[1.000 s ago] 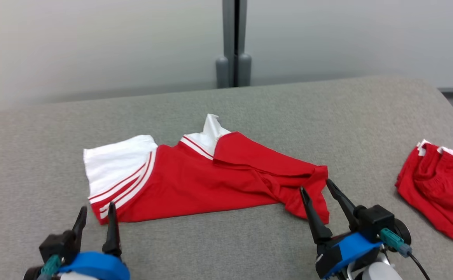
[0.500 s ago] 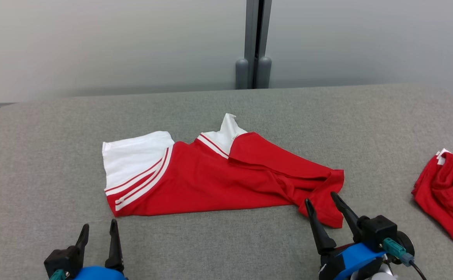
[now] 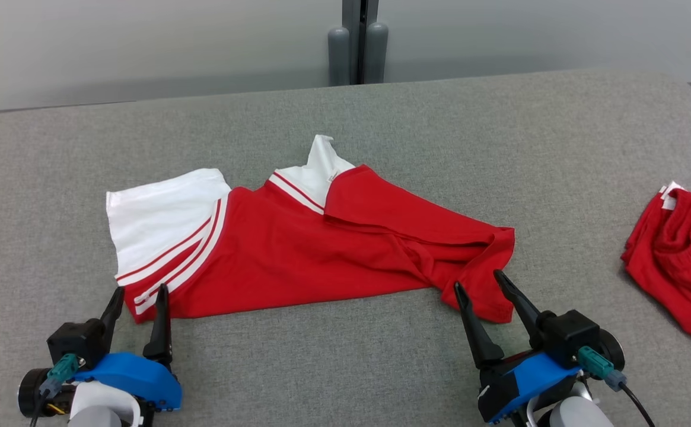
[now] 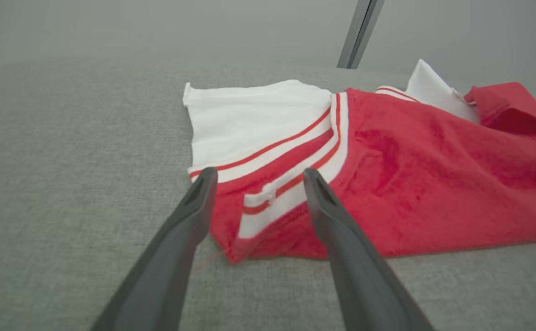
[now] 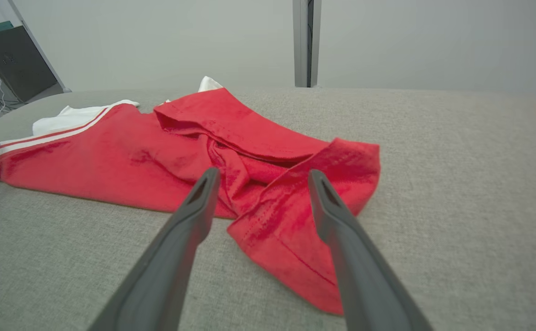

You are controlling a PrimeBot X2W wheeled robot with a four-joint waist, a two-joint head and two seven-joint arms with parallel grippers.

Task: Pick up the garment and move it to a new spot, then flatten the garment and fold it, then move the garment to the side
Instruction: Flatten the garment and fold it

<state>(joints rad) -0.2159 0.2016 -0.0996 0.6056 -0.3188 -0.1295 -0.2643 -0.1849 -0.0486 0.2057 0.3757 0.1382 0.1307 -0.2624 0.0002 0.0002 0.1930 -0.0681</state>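
Observation:
A red garment with a white sleeve and white stripes lies partly flattened on the grey table; its right end is rumpled and folded over. My left gripper is open at the garment's near left corner, the striped hem lying between its fingers. My right gripper is open over the garment's near right corner, fingers on either side of the creased red cloth. Neither one holds anything.
A second red garment with white trim lies bunched at the table's right edge. A grey post stands behind the table against a pale wall. Bare grey table surface runs along the front and back.
The head camera shifted, so the whole picture moved. Both grippers now sit closer to the garment's near corners than before; the garment itself keeps the same shape.

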